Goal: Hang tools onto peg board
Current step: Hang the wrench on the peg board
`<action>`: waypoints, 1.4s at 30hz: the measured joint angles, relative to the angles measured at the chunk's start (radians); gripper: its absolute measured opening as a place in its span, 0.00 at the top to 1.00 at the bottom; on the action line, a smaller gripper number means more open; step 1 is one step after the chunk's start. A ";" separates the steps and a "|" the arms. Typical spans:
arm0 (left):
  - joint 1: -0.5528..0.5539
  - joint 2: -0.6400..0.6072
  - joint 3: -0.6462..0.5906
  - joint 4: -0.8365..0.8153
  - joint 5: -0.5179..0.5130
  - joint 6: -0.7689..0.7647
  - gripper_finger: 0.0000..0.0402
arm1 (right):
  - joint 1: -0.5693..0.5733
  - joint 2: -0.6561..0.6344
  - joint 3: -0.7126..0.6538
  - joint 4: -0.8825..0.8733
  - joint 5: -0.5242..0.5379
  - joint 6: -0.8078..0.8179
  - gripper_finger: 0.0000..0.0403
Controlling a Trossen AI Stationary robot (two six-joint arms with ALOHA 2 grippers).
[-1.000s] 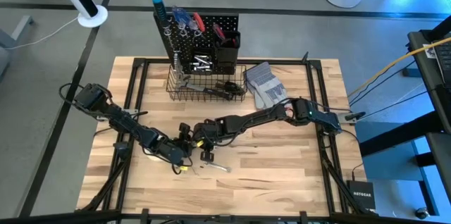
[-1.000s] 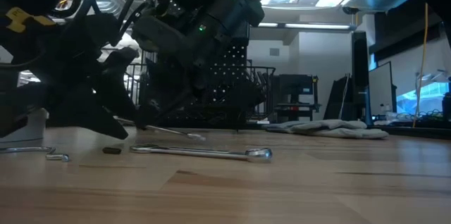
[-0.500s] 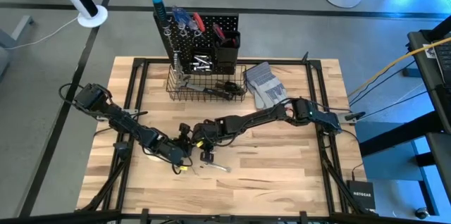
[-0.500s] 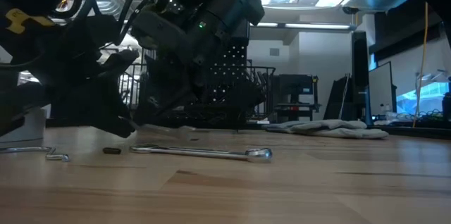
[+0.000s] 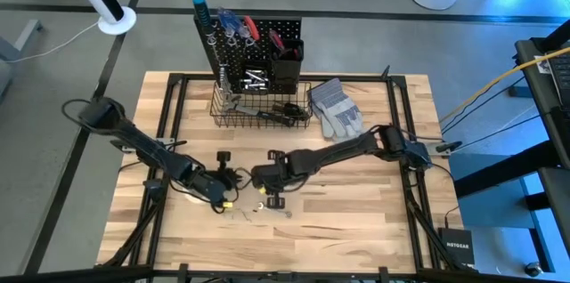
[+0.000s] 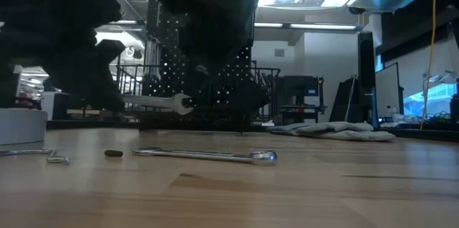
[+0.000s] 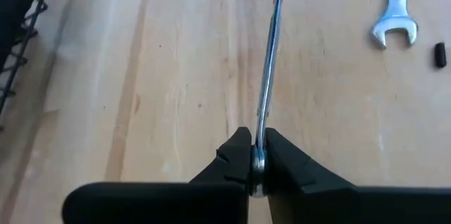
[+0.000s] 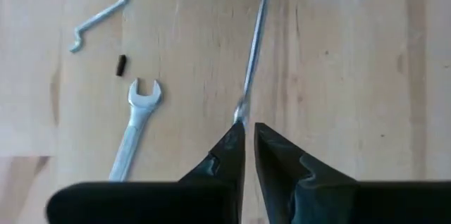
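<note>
A slim silver wrench [image 6: 154, 102] hangs level above the table between my two grippers. My left gripper [image 7: 257, 160], at the table's near left [image 5: 229, 179], is shut on one end of it. My right gripper [image 8: 248, 129] stands just right of it [image 5: 260, 179] and points steeply down. Its fingers are almost together, and the wrench's open-jawed end [image 6: 183, 102] lies right at their tips. The peg board [image 5: 249, 38] stands upright at the far edge with tools on its hooks and in its bins. My left gripper pinches the wrench's end [image 7: 258, 155] between its two fingers, on the flat faces. The fingers slant down from the table's left, and the shaft runs straight out ahead of them. The wrench is lifted clear and level. My right gripper has the wrench's other end [image 8: 240, 118] at its fingertips; whether they touch it I cannot tell.
On the table below lie another wrench [image 6: 204, 155], a loose silver hook [image 8: 106, 13] and a small black piece [image 6: 113, 153]. A wire basket [image 5: 258, 105] stands at the peg board's foot, with grey gloves [image 5: 334, 109] to its right. A white roll [image 6: 21, 126] sits at the near left.
My left gripper has shut on the wrench's end, and both grippers have risen. The wrench slanted down toward the table before; it now hangs level and clear of it. My right gripper has shifted a little toward the table's right edge.
</note>
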 joint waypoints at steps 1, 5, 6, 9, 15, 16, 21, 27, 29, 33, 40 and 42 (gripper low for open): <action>0.000 -0.015 0.000 -0.019 0.004 -0.016 0.97 | 0.009 0.000 0.000 -0.001 0.025 -0.004 0.90; 0.002 -0.040 -0.004 -0.037 0.011 -0.070 0.96 | 0.036 0.000 -0.001 0.025 0.077 -0.018 0.90; 0.002 -0.040 -0.006 -0.037 0.010 -0.083 0.96 | 0.039 0.000 -0.001 0.032 0.117 -0.018 0.90; 0.010 -0.040 -0.013 -0.033 0.010 -0.102 0.97 | 0.045 0.003 -0.001 0.028 0.246 0.002 0.90; 0.029 -0.040 -0.016 -0.017 0.031 -0.107 0.96 | 0.040 0.006 -0.001 0.078 0.226 0.003 0.90; 0.029 -0.040 -0.016 -0.015 0.032 -0.107 0.96 | 0.041 0.012 -0.001 0.093 0.224 0.001 0.90; 0.029 -0.040 -0.016 -0.018 0.035 -0.108 0.97 | 0.041 0.029 -0.002 0.091 0.219 0.001 0.90; 0.029 -0.040 -0.016 -0.018 0.032 -0.111 0.96 | 0.041 0.040 -0.002 0.077 0.191 0.000 0.78; 0.029 -0.040 -0.016 -0.017 0.032 -0.110 0.97 | 0.033 0.040 0.000 0.075 0.190 -0.003 0.71; 0.029 -0.040 -0.009 -0.016 0.032 -0.108 0.96 | 0.025 0.039 -0.015 0.081 0.174 -0.001 0.62; 0.023 -0.040 -0.006 -0.018 0.030 -0.103 0.97 | 0.015 0.039 -0.043 0.074 0.165 -0.023 0.68; 0.023 -0.040 -0.006 -0.021 0.031 -0.103 0.96 | 0.015 0.039 -0.043 0.079 0.165 -0.024 0.73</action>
